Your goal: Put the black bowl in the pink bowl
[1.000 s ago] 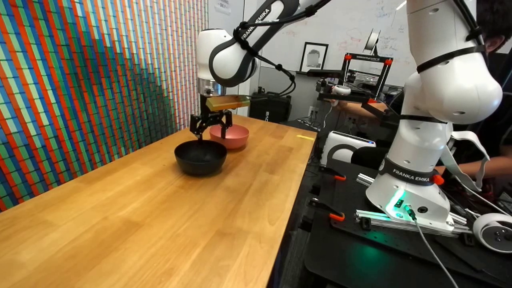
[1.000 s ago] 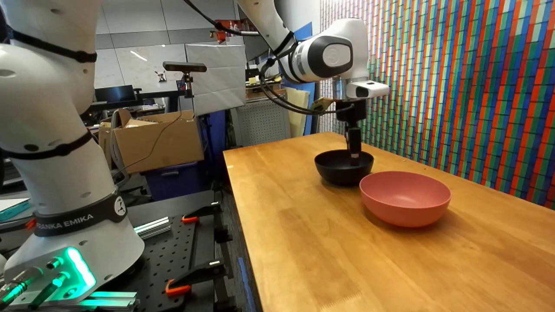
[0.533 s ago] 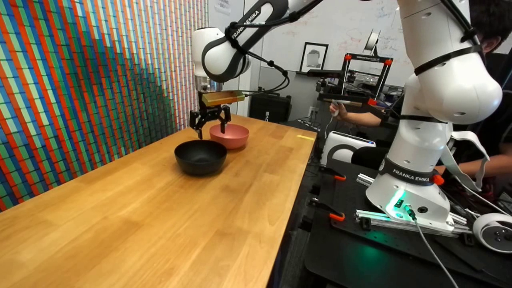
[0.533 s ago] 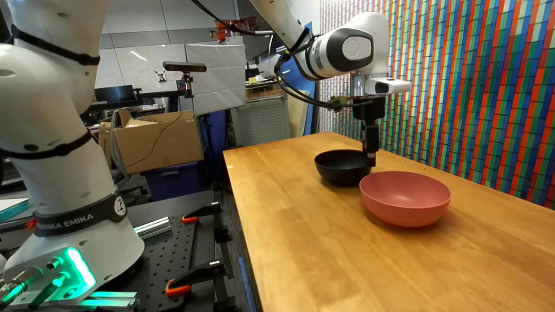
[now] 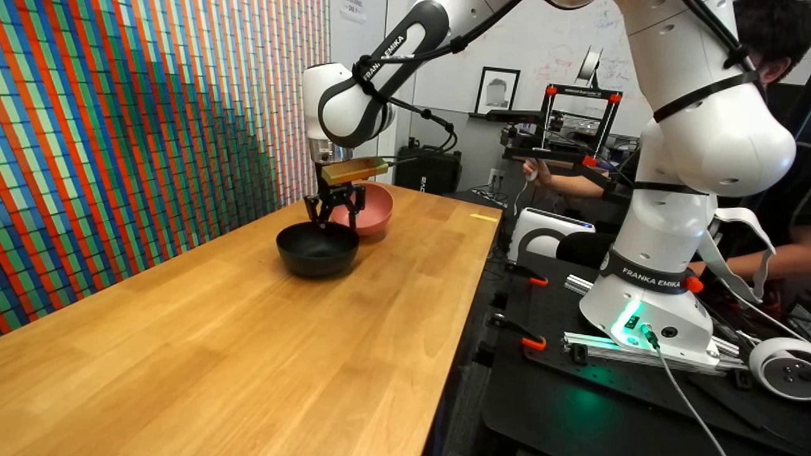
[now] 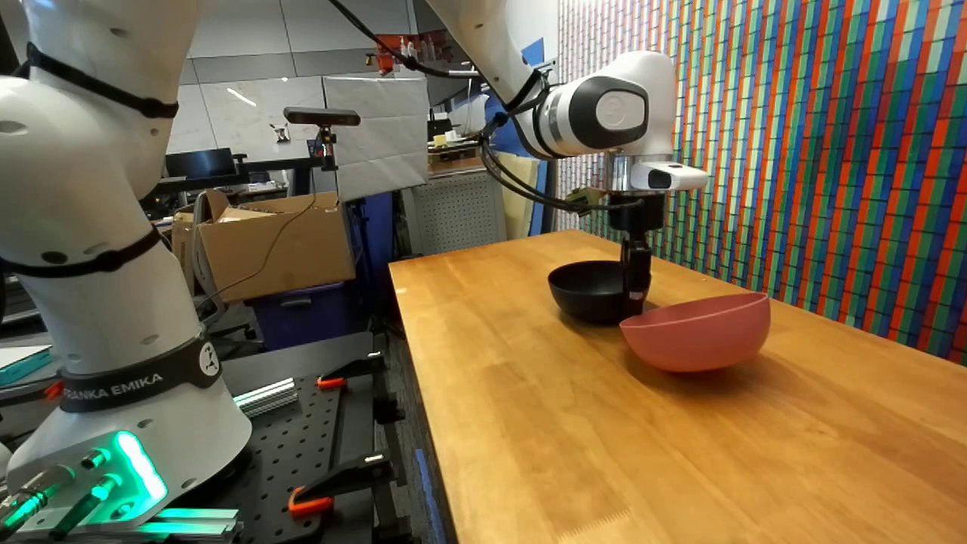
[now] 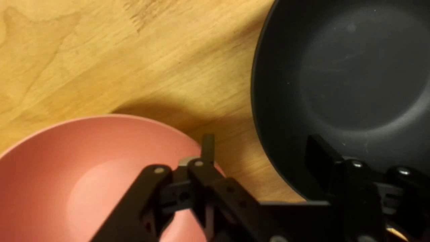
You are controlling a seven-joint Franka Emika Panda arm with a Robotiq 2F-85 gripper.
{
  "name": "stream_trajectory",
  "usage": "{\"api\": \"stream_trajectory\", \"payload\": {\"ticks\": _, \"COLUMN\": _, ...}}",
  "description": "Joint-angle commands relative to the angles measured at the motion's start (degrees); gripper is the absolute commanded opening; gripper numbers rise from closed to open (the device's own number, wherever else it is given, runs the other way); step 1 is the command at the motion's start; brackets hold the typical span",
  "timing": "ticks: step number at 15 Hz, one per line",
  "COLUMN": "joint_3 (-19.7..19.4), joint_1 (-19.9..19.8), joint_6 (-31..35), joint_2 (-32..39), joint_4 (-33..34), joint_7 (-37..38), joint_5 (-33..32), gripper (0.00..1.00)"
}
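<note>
Wrist view: the black bowl [image 7: 362, 74], smooth and faintly scuffed, sits on the grained wood table [image 7: 100, 60], beside the pink bowl [image 7: 100, 144], tilted in both exterior views. FRANKA EMIKA marks my base collar [image 5: 652, 277]. My gripper [image 7: 262, 141] stands wide — one finger [image 7: 208, 148] at the pink rim, one inside the black bowl.

Brightly lit in both exterior views, with soft shadow beneath the pink bowl [image 6: 699, 336] on the counter [image 6: 529, 423], green glow at the robot base [image 6: 179, 449], and a dark, slightly blurred hand [image 7: 262, 148] in the wrist view.
</note>
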Motion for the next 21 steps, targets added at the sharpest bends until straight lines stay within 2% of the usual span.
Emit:
{"api": "stream_trajectory", "payload": {"ticks": 1, "joint_3": -0.19, "joint_1": -0.11, "joint_6": -1.99, "joint_2": 0.94, "joint_4": 2.97, "joint_7": 0.0, "joint_5": 0.73, "gripper": 0.42}}
{"api": "stream_trajectory", "payload": {"ticks": 4, "joint_3": -0.38, "joint_1": -0.29, "joint_6": -2.15, "joint_2": 0.86, "joint_4": 3.58, "joint_7": 0.03, "joint_5": 0.71, "gripper": 0.17}}
{"api": "stream_trajectory", "payload": {"ticks": 7, "joint_3": -0.48, "joint_1": -0.51, "joint_6": -2.34, "joint_2": 0.79, "joint_4": 3.96, "joint_7": -0.09, "joint_5": 0.72, "gripper": 0.0}}
{"api": "stream_trajectory", "payload": {"ticks": 14, "joint_3": -0.55, "joint_1": -2.02, "joint_6": -6.37, "joint_2": -0.49, "joint_4": 8.46, "joint_7": -0.8, "joint_5": 1.84, "gripper": 0.01}}
{"api": "stream_trajectory", "payload": {"ticks": 19, "joint_3": -1.62, "joint_1": -5.41, "joint_6": -11.33, "joint_2": -3.78, "joint_4": 11.64, "joint_7": -1.29, "joint_5": 2.59, "gripper": 0.01}}
{"api": "stream_trajectory", "payload": {"ticks": 21, "joint_3": -2.49, "joint_1": -7.52, "joint_6": -13.74, "joint_2": -5.96, "joint_4": 10.87, "joint_7": -1.6, "joint_5": 3.08, "gripper": 0.01}}
